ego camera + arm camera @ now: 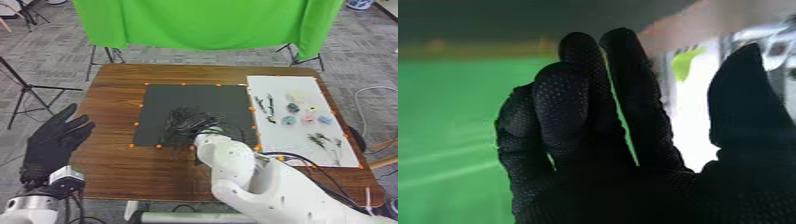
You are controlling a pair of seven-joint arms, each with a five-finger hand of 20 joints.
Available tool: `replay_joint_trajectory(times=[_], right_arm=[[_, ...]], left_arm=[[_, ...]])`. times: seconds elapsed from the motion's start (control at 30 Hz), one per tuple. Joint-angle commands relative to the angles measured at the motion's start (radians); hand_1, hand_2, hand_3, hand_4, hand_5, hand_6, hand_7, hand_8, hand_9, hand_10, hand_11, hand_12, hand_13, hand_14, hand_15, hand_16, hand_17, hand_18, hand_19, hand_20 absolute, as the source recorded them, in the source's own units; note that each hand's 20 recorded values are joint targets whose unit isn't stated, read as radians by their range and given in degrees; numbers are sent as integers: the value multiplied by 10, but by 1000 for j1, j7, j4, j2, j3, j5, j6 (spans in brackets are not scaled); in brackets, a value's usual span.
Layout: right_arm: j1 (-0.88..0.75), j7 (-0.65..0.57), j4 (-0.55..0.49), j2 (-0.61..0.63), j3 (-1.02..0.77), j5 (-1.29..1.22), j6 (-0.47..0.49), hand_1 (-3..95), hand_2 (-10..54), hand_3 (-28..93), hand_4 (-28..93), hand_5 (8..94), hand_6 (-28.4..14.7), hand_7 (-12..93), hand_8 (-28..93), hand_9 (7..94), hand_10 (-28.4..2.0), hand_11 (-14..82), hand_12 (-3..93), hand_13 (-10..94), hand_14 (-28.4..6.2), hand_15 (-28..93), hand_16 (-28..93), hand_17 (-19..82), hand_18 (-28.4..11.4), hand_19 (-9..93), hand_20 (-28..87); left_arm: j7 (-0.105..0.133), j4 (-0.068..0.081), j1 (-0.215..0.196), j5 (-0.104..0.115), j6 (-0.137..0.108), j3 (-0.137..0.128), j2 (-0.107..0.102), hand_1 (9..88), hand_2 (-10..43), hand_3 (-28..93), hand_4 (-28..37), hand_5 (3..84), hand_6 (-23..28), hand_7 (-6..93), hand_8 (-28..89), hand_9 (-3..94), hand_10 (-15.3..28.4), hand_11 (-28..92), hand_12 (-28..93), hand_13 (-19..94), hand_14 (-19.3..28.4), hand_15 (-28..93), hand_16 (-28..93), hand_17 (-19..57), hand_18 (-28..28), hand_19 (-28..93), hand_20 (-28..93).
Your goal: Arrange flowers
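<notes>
Black-gloved right hand (195,120) with fingers curled, thumb spread; left hand (55,141) open, straight-fingered.

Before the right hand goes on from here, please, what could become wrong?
The right hand is over the black mat, dark on dark, so contact there may be hard to judge. A black cable runs beside the right arm, near the green sprigs on the white sheet; it might catch them if the arm swings right. The pink flower head lies between two bluish ones, so picking it might push its neighbours.
</notes>
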State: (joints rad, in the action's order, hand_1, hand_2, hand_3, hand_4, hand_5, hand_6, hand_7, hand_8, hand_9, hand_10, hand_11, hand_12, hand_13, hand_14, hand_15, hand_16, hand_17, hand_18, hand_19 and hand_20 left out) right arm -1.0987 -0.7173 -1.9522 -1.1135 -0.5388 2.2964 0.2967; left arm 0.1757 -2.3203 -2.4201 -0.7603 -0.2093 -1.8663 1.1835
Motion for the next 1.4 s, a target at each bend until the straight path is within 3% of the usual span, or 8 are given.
replay_joint_trajectory(times=[0.03, 0.3, 0.43, 0.57, 0.83, 1.4], right_arm=[[-73, -67, -100, 166, -196, -18, -9, 171, 38, 877, -212, 670, -83, 158, -121, 608, -245, 547, 204, 603, -185, 866, 115, 265, -283, 932, 410], [-254, -150, -163, 321, -362, -45, -109, 202, 21, 858, -221, 663, -95, 147, -118, 633, -236, 527, 195, 633, -172, 848, 112, 319, -284, 932, 427], [-330, -210, -178, 366, -443, -58, -106, 210, 3, 850, -224, 662, -105, 139, -115, 638, -236, 525, 195, 642, -171, 844, 116, 332, -284, 932, 440], [-412, -246, -185, 416, -517, -60, -114, 220, -1, 835, -225, 663, -106, 136, -112, 640, -236, 524, 197, 647, -171, 842, 119, 337, -284, 932, 444], [-591, -289, -215, 508, -661, -59, -131, 240, -19, 825, -223, 661, -108, 137, -111, 642, -234, 528, 198, 650, -168, 843, 122, 343, -284, 932, 449], [-804, -339, -241, 513, -857, -110, -69, 277, -55, 819, -232, 673, -124, 121, -106, 641, -236, 523, 190, 650, -167, 842, 121, 344, -284, 932, 447]], left_arm=[[39, -15, -56, 11, -31, -3, 0, 243, 58, 815, -195, 375, 95, 136, -98, 364, 203, 269, 95, 269, 271, 495, -95, -85, 245, 602, -61], [62, -22, -82, 17, -42, -2, -2, 243, 58, 815, -196, 376, 96, 135, -98, 364, 202, 270, 95, 269, 271, 495, -95, -84, 244, 602, -61], [77, -23, -85, 21, -50, 4, -12, 243, 58, 814, -196, 375, 95, 136, -98, 364, 203, 269, 95, 269, 270, 494, -95, -85, 245, 603, -61], [70, -20, -76, 17, -43, 6, -14, 244, 59, 813, -196, 375, 96, 136, -98, 365, 203, 269, 95, 269, 271, 494, -96, -85, 244, 602, -61], [78, -12, -64, 18, -42, 21, -30, 243, 59, 814, -195, 375, 95, 136, -98, 365, 203, 268, 95, 269, 271, 493, -96, -85, 244, 602, -61], [86, -12, -59, 18, -42, 29, -33, 243, 58, 815, -194, 375, 95, 136, -98, 364, 202, 268, 95, 269, 271, 494, -95, -85, 244, 602, -61]])
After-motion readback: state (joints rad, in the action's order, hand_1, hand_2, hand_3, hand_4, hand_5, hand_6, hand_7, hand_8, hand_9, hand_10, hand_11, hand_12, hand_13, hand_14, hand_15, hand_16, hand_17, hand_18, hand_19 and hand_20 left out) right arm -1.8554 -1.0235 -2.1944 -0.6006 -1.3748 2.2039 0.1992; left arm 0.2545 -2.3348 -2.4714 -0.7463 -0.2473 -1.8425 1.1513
